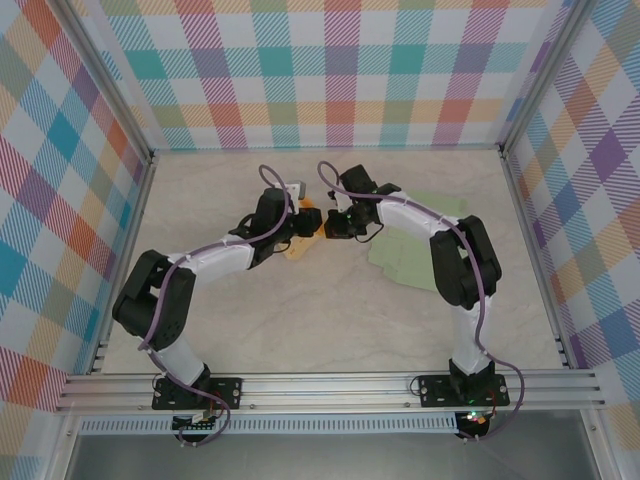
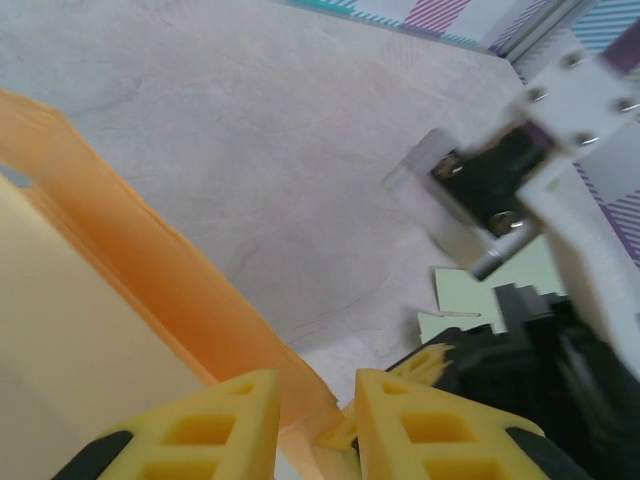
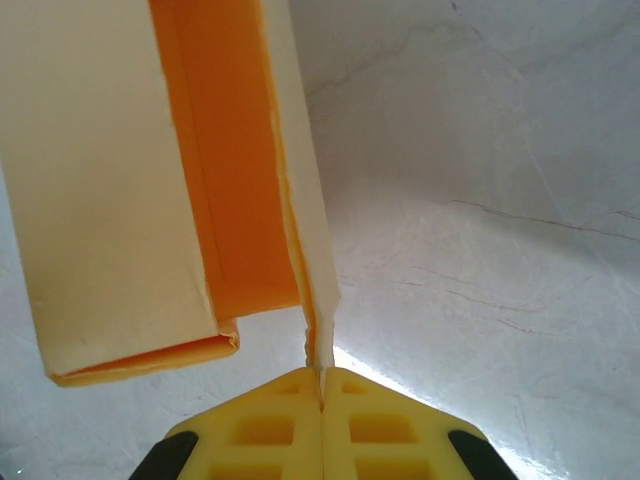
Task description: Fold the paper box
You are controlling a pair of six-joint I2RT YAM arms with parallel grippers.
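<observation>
Two arms meet over the middle of the worktop (image 1: 200, 200) in the overhead view. The paper box (image 1: 298, 247) sits between the left fingers (image 1: 302, 226) and the right fingers (image 1: 335, 226), and its long axis seems to run from far to near. Green sheets (image 1: 420, 255) lie near on the right. From the left wrist, the left fingers (image 2: 235, 425) stand apart, released, with a corner of the orange wall (image 2: 150, 270) loose in the gap. From the right wrist, the right fingers (image 3: 322, 385) are clenched on the thin edge of one flap (image 3: 300, 200), and the box's length points away from them. It looks light, floppy and easily creased, so it is best pinched along folded edges.
</observation>
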